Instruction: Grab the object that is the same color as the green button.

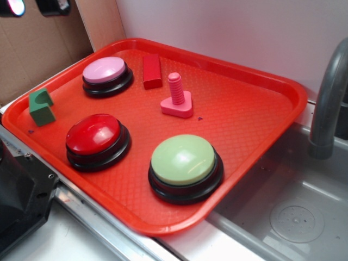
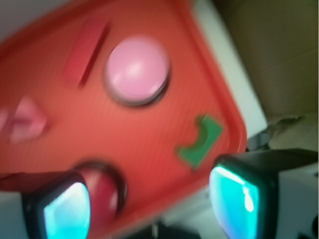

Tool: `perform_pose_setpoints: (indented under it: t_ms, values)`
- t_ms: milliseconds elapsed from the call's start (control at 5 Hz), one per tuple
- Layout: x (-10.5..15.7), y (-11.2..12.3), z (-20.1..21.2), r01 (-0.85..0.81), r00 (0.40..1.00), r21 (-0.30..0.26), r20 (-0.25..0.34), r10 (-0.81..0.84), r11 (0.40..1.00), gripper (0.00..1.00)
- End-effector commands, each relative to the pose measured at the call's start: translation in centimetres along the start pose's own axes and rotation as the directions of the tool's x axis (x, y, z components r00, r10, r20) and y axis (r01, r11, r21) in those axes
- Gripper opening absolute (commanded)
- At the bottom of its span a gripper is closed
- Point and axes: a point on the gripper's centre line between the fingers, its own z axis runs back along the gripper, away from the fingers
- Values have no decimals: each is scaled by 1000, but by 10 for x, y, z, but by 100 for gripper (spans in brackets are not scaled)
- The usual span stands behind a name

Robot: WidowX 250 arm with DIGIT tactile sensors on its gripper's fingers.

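The object, a small dark green block [image 1: 41, 106] with a curved notch, stands at the left corner of the red tray [image 1: 247, 128]. The large pale green button [image 1: 184, 160] sits on its black base near the tray's front edge. In the blurred wrist view the green block [image 2: 199, 142] lies near the tray rim, just ahead of the right finger. My gripper [image 2: 149, 206] is open, its two cyan pads wide apart with nothing between them. It hovers above the tray's left side, and only its tips show at the top left of the exterior view [image 1: 33, 5].
A red dome button [image 1: 93, 134], a pink dome button [image 1: 105, 70], a red rectangular block [image 1: 151, 70] and a pink bolt piece [image 1: 177, 98] share the tray. A grey faucet [image 1: 326, 98] and sink basin [image 1: 293, 217] lie right. Cardboard [image 1: 32, 49] stands behind left.
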Motion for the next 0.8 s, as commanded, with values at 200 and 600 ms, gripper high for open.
perform_pose_setpoints:
  t_ms: [200,600]
  values:
    - [-15,78,-71,-383,921,-10,77,382,924,100]
    - [-19,74,-110,-373,927,24,28,373,927,100]
